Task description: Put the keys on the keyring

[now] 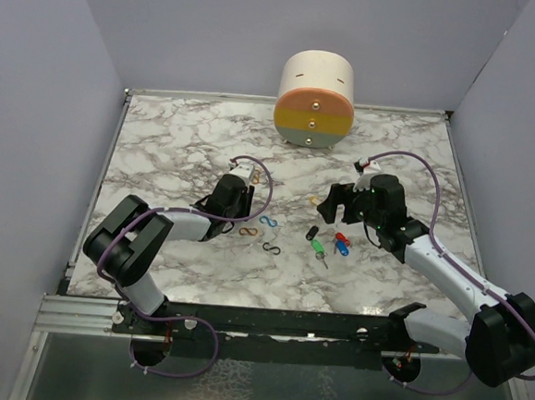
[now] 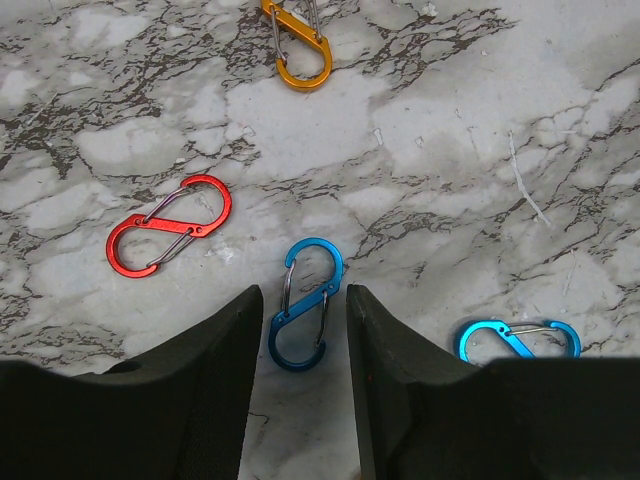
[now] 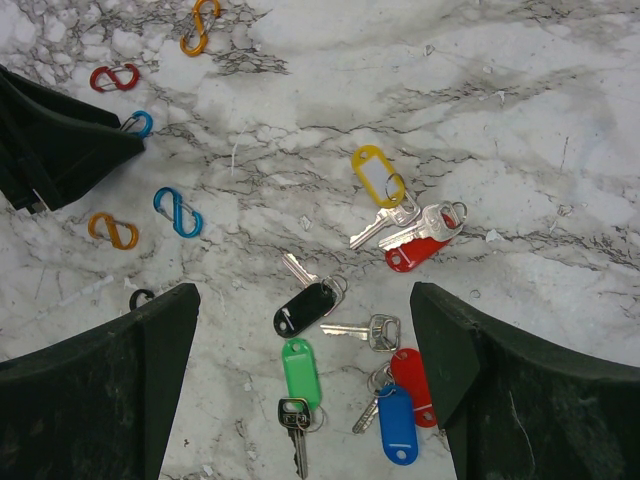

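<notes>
Left gripper (image 2: 303, 300) straddles a blue clip (image 2: 300, 340), half-open, empty (right gripper (image 3: 305, 300) wide, empty, over keys (image 3: 380, 333)). Next: pinch it squarely.

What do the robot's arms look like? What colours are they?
The left arm and right arm match. Each has smooth white tube-shaped links joined by chunky, rounded black joints. A thin purple cable loops along each one. Each arm ends in two dull black wedge-shaped fingers that narrow toward the tips.
</notes>
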### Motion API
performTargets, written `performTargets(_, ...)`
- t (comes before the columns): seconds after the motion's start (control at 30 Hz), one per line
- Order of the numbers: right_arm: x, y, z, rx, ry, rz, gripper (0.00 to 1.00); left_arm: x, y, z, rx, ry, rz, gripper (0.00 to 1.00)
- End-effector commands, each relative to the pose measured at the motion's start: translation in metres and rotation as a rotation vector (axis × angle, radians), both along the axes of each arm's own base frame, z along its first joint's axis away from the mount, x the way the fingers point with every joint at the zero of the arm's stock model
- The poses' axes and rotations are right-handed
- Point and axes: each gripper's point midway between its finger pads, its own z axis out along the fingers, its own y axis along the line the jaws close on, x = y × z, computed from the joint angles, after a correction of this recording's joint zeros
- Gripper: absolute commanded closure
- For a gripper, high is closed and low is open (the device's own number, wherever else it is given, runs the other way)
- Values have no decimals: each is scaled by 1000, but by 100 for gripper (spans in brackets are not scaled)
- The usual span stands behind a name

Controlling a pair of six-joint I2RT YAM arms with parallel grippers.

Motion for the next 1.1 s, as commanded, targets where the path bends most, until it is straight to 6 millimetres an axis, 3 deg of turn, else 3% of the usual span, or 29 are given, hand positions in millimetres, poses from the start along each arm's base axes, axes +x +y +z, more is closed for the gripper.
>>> performTargets(0.0,6,1,13,-3,-40,-8,12,-13,11,-16,62,67,10,59)
performTargets(0.53,5,0,12,-3,-39,-13,12,-19,15,-27,84,104,11,69)
performTargets(0.77,6,-1,12,-6,-40,-17,12,-19,14,-28,91,109,6,100)
performTargets(1.07,9,-4,7,-20,-25,-40,12,-17,13,-13,72,78,11,100)
